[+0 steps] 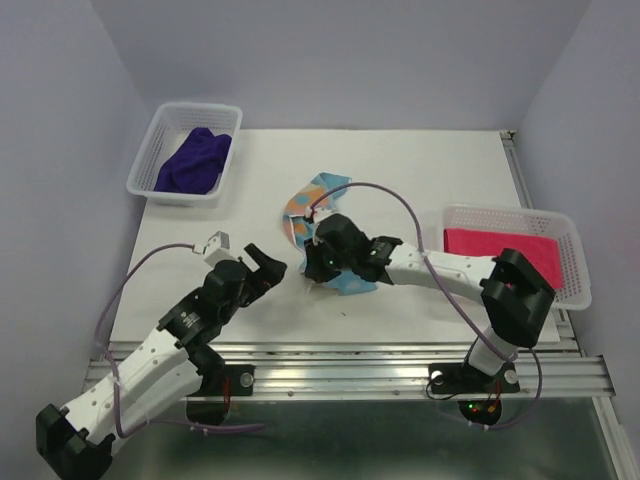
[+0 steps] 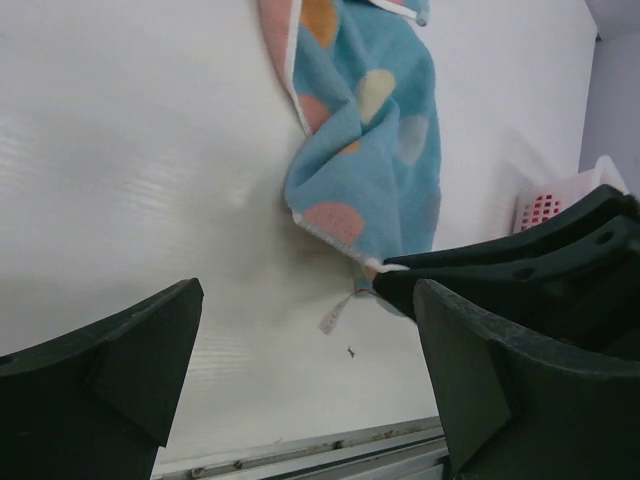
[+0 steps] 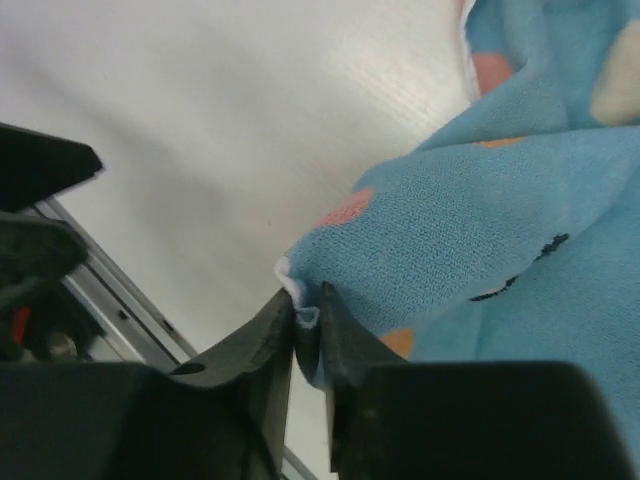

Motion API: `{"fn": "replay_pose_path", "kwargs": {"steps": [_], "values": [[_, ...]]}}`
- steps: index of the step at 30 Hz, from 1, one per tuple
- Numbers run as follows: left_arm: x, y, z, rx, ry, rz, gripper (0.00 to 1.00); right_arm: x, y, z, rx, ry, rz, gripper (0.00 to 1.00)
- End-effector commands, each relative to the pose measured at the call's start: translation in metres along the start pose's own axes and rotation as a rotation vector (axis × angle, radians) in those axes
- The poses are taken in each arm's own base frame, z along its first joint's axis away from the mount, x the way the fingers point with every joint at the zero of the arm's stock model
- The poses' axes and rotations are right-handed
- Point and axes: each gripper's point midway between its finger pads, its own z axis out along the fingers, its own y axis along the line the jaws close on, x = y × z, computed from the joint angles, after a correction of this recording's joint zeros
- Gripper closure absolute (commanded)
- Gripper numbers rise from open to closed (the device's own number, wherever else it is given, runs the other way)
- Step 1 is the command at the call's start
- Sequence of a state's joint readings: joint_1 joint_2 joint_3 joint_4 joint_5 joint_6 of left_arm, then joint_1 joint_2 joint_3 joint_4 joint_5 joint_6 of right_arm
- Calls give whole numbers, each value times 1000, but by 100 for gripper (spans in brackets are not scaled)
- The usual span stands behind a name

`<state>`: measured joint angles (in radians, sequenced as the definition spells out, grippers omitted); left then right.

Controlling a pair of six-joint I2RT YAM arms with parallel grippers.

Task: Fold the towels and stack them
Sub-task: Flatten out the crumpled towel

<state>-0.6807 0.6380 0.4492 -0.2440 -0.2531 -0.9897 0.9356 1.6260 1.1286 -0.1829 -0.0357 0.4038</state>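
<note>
The right jaws are pinched shut on a hemmed corner of the light blue towel (image 3: 480, 220). The rest of the cloth trails away beyond their tips, crumpled on the tabletop (image 1: 420, 170). The left jaws stand wide apart and hold nothing, with the cloth's lower edge lying just ahead of them, between their tips and the right jaws. To fold cleanly, the left jaws likely need to take the neighbouring corner on the same hem, not a bunched fold. Both could then draw that edge taut and flat before doubling it over; a shallow pinch may slip.
</note>
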Motion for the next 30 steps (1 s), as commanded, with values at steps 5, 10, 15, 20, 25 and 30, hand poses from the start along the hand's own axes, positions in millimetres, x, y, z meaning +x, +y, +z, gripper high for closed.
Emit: {"fn": "replay_pose_path", "kwargs": {"steps": [5,10,15,20,25,30], "values": [[13,41,-11,-82,-4,-95,1,36,26,9,55,37,-52,0],[25,13,5,36,63,-6,1,19,12,-28,118,-78,-9,0],[65,9,33,-1,265,87,1,22,-75,-58,340,-108,222,0],[112,20,37,-72,441,144,8,33,-133,-77,442,-117,352,0],[122,48,30,-278,476,221,17,42,-152,-79,512,-93,356,0],[133,33,18,-296,502,282,19,43,-157,-74,521,-86,347,0]]}}
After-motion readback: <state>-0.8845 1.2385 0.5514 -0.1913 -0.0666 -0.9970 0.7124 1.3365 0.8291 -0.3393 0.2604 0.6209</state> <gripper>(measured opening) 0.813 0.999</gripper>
